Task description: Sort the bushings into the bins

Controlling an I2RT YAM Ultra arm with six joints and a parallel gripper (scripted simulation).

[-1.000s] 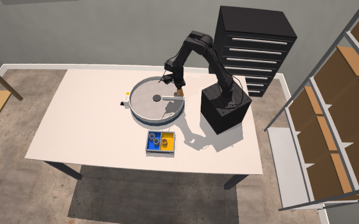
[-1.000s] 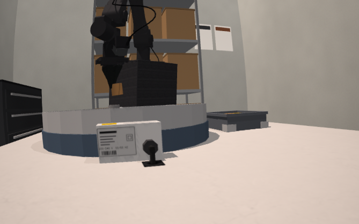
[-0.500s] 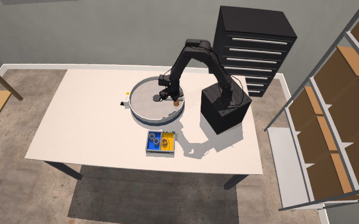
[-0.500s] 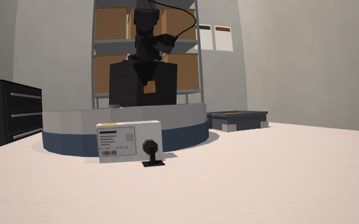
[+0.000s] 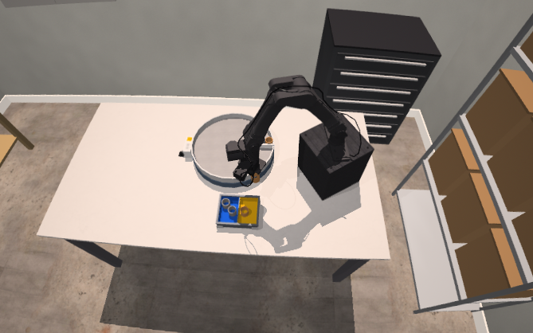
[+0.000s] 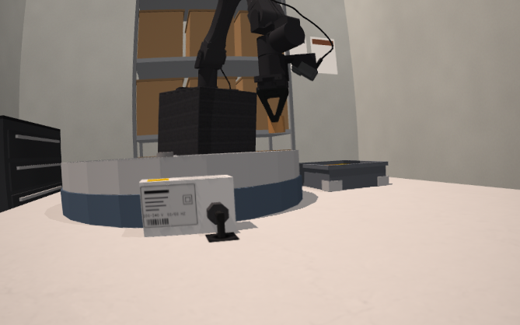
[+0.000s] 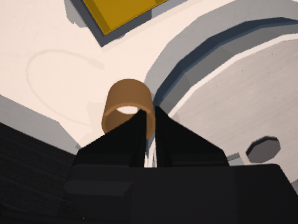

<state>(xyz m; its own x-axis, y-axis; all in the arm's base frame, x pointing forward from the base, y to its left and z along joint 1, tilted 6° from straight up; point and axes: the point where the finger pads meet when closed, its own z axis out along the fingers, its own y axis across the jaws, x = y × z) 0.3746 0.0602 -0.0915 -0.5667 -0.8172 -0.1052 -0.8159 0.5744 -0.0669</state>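
Note:
My gripper [image 5: 255, 174] [image 6: 274, 120] [image 7: 150, 113] is shut on the wall of a bronze bushing [image 5: 256, 178] [image 6: 277, 127] [image 7: 129, 93], held in the air over the turntable's rim on the bins' side. The turntable [image 5: 212, 144] [image 6: 132, 171] [image 7: 245, 85] carries another bronze bushing [image 5: 268, 140] at its right edge by a white divider; the arm hides part of the turntable in the top view. The blue bin [image 5: 222, 217] holds two steel bushings, one [image 5: 225, 202] behind the other [image 5: 232, 210]. The yellow bin [image 5: 254, 203] [image 7: 117, 12] holds one bronze bushing [image 5: 244, 209].
The two bins share a dark tray [image 6: 344, 178] in front of the turntable. A white control box [image 5: 186, 147] [image 6: 186, 205] stands at the turntable's left. The arm's black pedestal [image 5: 322, 174] [image 6: 179, 120] stands to the right. A dark drawer cabinet [image 5: 378, 74] is behind the table.

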